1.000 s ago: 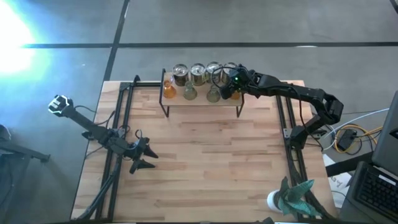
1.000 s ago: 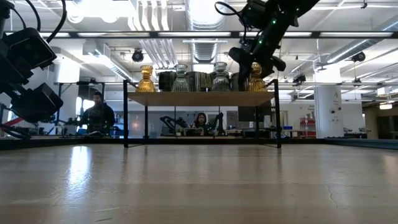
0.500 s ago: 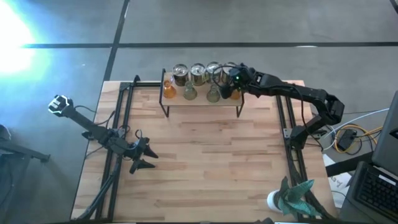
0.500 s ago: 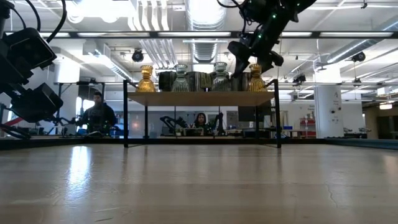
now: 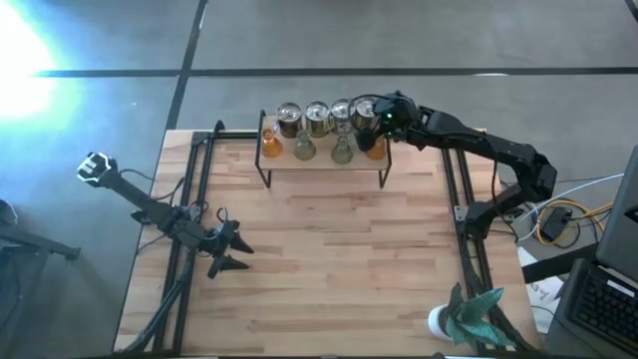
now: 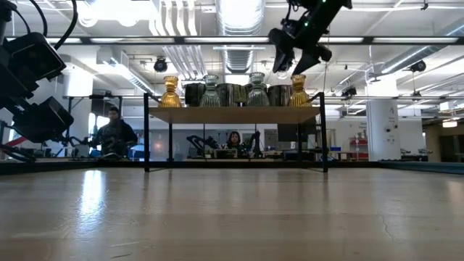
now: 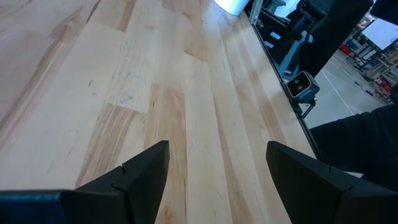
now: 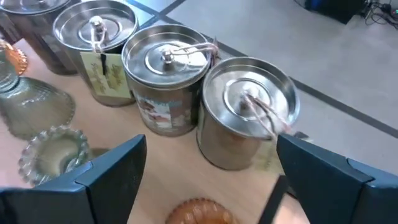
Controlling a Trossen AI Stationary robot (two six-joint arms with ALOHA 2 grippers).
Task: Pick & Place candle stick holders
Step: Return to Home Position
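Both gape empty: right pincer [image 6: 293, 64] outstretched above shelf [image 5: 321, 166], left pincer [image 5: 231, 256] low over table [image 5: 339, 269]

Surface [image 5: 319, 249]: pale wood planks, smooth, satin sheen, grain visible.
Shelf [image 5: 319, 163]: wood top, thin dark metal legs.
Silvery tins: metal, glossy lids, mottled walls, paper-like label on one.
Green glass holders [image 8: 53, 155]: clear, ribbed, glossy.
Amber glass holder [image 8: 199, 211]: ribbed, glossy.
Right claw [image 8: 211, 143], left claw [image 7: 217, 149]: fingers dark, matt, smooth.
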